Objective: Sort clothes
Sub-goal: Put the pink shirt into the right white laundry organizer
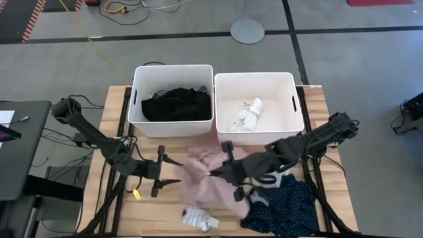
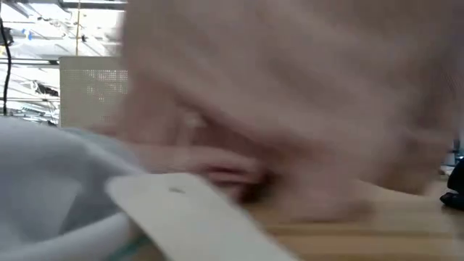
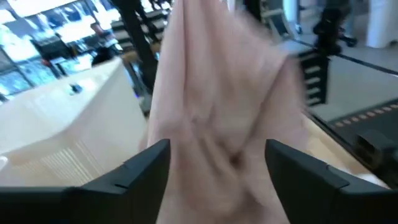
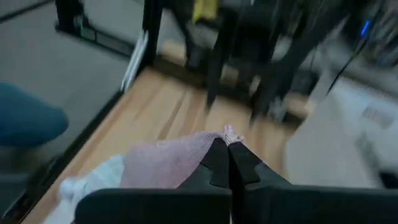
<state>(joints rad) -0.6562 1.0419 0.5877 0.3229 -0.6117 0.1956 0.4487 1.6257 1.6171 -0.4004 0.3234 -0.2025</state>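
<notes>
My right claw (image 1: 223, 173) is pressed together on an edge of the pink top (image 1: 206, 180), pinching a fold of the fabric near the middle of the bench (image 1: 112, 106). My left claw (image 1: 160, 176) sits just beside the same garment on its other side, fingers spread, nothing held. So the top lies between the two claws, long axis running roughly from the bins toward the front edge; the right arm has it, the left is the nearer free one for a second grip. The high view gives the layout: black top (image 1: 176, 104) already in the left bin (image 1: 136, 99), white socks (image 1: 246, 114) in the right bin (image 1: 291, 99), navy dotted piece (image 1: 285, 206) and another small white item (image 1: 197, 217) still on the bench. The left wrist view adds what that misses: cloth hanging between my open fingers (image 3: 142, 163). The right wrist view shows the pinch itself, fingertips (image 4: 227, 160) closed over a pink corner. Low view is blocked by fabric.
</notes>
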